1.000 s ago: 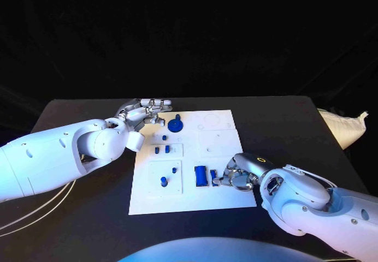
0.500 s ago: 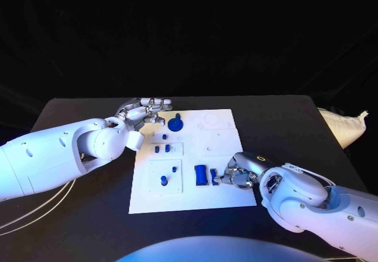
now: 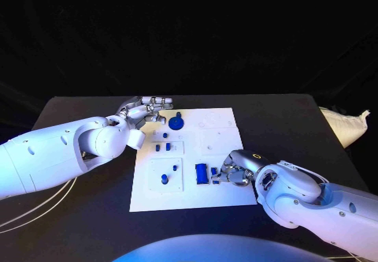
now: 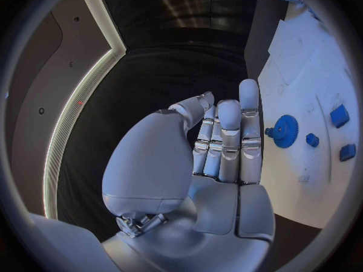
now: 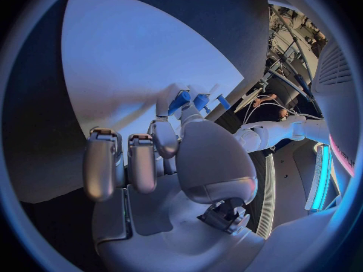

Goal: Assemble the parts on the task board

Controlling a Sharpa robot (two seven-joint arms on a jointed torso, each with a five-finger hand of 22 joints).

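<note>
Parts of blue lie across the white task board (image 3: 224, 199) in the middle of the black table (image 3: 291, 117): a gear (image 3: 176, 123) at its far end, small pegs (image 3: 161, 147) mid-board, and a block (image 3: 201, 173) near the right hand (image 3: 231, 173). That hand's fingertips press on a small blue piece (image 5: 180, 101) beside the block, apparently to pinch or seat it, though whether it is held I cannot tell. The left hand (image 4: 219, 145) hovers released beside the gear, fingers straight and together, likely waiting its turn
</note>
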